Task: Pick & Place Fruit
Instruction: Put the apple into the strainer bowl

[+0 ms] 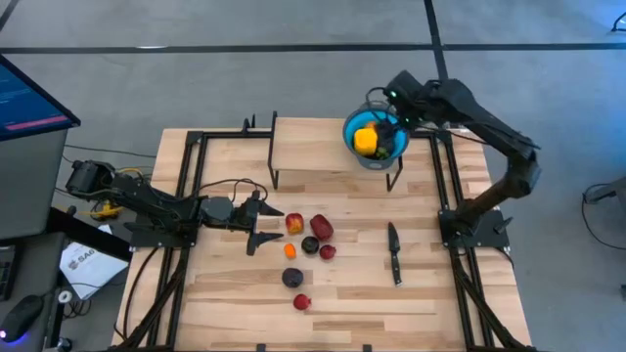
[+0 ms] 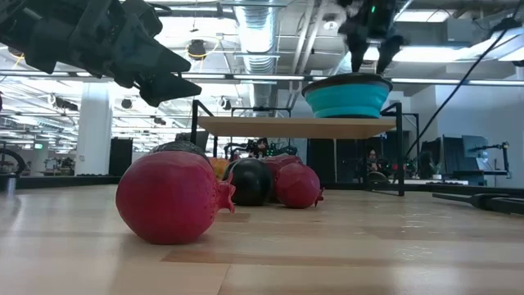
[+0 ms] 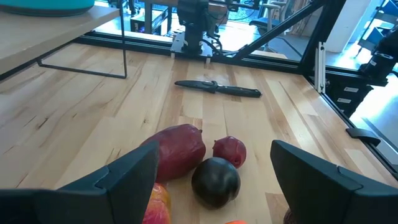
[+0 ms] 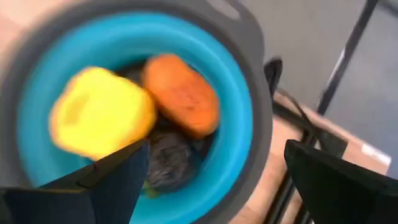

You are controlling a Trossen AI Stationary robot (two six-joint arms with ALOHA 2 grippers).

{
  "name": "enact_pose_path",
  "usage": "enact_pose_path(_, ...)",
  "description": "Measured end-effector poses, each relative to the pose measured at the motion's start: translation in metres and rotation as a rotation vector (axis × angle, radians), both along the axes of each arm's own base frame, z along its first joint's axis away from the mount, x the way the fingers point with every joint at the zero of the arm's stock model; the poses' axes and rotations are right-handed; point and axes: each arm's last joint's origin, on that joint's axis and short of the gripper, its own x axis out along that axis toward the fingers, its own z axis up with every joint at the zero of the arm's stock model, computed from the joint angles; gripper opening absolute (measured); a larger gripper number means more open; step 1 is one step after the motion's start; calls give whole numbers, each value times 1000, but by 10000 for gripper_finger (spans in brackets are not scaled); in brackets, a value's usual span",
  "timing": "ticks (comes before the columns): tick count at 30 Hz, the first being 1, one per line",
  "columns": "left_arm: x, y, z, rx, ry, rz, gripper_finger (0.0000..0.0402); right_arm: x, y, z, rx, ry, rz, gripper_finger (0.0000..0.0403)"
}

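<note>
Bright overhead ceiling lights; right wrist view blurred, other views mostly sharp.

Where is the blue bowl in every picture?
High view: blue bowl at top, right of middle, on the raised shelf.
Low view: upper right, on that shelf.
Left wrist view: a sliver at top left.
Right wrist view: fills the picture.
Shared landmark: the shelf.

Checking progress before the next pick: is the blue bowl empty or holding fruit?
Holding fruit. The blue bowl contains a yellow fruit, an orange fruit and something dark beneath them.
</note>
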Motion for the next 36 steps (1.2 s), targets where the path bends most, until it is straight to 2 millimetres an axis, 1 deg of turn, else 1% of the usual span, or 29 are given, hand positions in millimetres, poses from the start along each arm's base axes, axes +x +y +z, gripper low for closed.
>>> enact_pose_path(2,0,0,0,0,0,1,301,-2,24,13,-56,-54,57,355)
enact_pose_path(5,0,0,0,0,0,0,301,-2,68,28,-148,-146,156,346)
enact_pose_path(8,0,0,0,0,0,0,301,4,120,28,-237,-220,271,338)
enact_pose_path(10,0,0,0,0,0,0,301,9,155,17,-292,-258,324,333)
enact_pose_path(12,0,0,0,0,0,0,301,14,190,-1,-336,-296,381,330)
enact_pose_path(14,0,0,0,0,0,0,301,19,223,-26,-375,-319,441,327)
enact_pose_path(18,0,0,0,16,3,-5,301,33,288,-93,-407,-391,537,325)
enact_pose_path(20,-1,-4,-1,117,14,-52,301,40,316,-126,-404,-434,581,325)
enact_pose_path(22,-2,-10,-3,250,25,-113,301,49,338,-157,-423,-477,588,325)
enact_pose_path(24,-3,-14,-4,353,56,-156,301,60,353,-184,-470,-508,553,325)
enact_pose_path(26,0,-14,-3,439,137,-145,301,70,362,-205,-522,-545,494,325)
enact_pose_path(28,6,-13,0,509,254,-126,301,80,364,-221,-568,-565,441,325)
enact_pose_path(30,16,-10,6,537,353,-145,301,87,360,-233,-593,-548,419,325)
enact_pose_path(32,28,-6,12,542,426,-194,301,92,353,-234,-597,-538,400,325)
enact_pose_path(33,35,-5,13,546,462,-222,301,94,349,-232,-591,-537,393,325)
enact_pose_path(36,57,-1,6,592,552,-293,301,95,341,-218,-588,-527,403,325)
